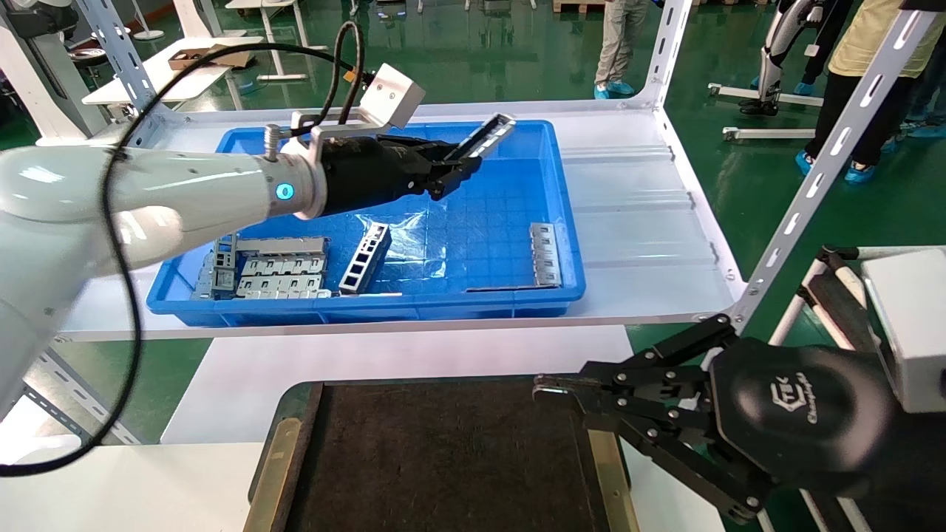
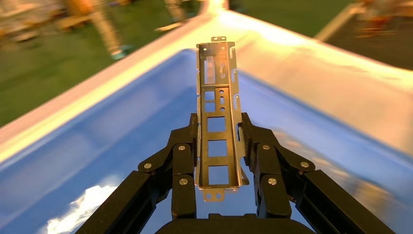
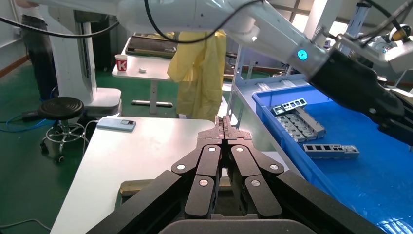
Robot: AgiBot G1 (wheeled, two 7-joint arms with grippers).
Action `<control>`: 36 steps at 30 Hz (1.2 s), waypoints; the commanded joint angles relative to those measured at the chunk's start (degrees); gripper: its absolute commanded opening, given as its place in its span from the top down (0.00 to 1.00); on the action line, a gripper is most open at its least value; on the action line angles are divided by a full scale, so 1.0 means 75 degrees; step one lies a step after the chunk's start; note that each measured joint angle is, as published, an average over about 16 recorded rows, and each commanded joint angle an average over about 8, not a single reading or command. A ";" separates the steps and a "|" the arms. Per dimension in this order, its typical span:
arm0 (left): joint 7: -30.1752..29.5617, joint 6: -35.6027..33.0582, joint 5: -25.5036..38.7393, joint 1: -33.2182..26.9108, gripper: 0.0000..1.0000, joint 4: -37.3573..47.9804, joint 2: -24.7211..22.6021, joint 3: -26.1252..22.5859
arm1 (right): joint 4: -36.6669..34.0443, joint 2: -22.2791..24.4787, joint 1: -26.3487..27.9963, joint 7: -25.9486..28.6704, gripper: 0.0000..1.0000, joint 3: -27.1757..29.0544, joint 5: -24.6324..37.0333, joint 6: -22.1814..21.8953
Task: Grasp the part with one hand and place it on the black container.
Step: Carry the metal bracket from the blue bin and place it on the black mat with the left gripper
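Observation:
My left gripper (image 1: pixel 460 164) hangs above the blue bin (image 1: pixel 569 244), shut on the part (image 1: pixel 488 135), a slim grey metal channel with rectangular cutouts. In the left wrist view the part (image 2: pixel 217 122) stands clamped between both fingers and sticks out past the gripper (image 2: pixel 219 127). The black container (image 1: pixel 443 458), a flat dark tray with brass-coloured side strips, lies at the near edge of the table. Beside its right edge my right gripper (image 1: pixel 543 386) rests shut with nothing in it; the right wrist view shows that gripper (image 3: pixel 224 122) with its fingers pressed together.
Inside the bin lie a stack of flat grey plates (image 1: pixel 277 270), a ladder-like grey strip (image 1: pixel 366 258) and another grey piece (image 1: pixel 545 253) near its right wall. White shelf posts (image 1: pixel 828 162) frame the bench. People stand on the green floor beyond.

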State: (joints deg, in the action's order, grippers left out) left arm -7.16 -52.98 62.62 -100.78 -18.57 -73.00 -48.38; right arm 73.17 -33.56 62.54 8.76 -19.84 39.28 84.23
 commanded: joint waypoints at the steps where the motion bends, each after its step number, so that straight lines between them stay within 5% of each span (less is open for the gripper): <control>1: 0.0123 -0.0655 -0.0160 -0.0089 1.00 -0.0080 0.0181 0.0058 | 0.0000 0.0000 0.0000 0.0000 1.00 0.0000 0.0000 0.0000; 8: 0.0753 -0.3812 -0.1102 0.0166 1.00 -0.0508 0.1069 0.0414 | 0.0000 0.0001 0.0000 -0.0001 1.00 -0.0001 -0.0001 -0.0001; 17: 0.0541 -0.4873 -0.1485 0.1174 1.00 -0.1272 0.1818 0.0388 | 0.0000 0.0001 0.0001 -0.0001 1.00 -0.0003 -0.0002 -0.0001; 25: -0.0135 -0.4040 -0.1519 0.2972 1.00 -0.2653 0.2485 0.0171 | 0.0000 0.0002 0.0001 -0.0002 1.00 -0.0004 -0.0003 -0.0002; 36: -0.1492 -0.1005 -0.1254 0.5068 1.00 -0.4418 0.2828 -0.0010 | 0.0000 0.0002 0.0001 -0.0003 1.00 -0.0006 -0.0004 -0.0002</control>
State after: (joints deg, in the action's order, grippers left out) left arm -18.74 -60.63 53.13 -63.39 -51.25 -52.09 -48.45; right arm 73.17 -33.55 62.55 8.74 -19.88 39.25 84.21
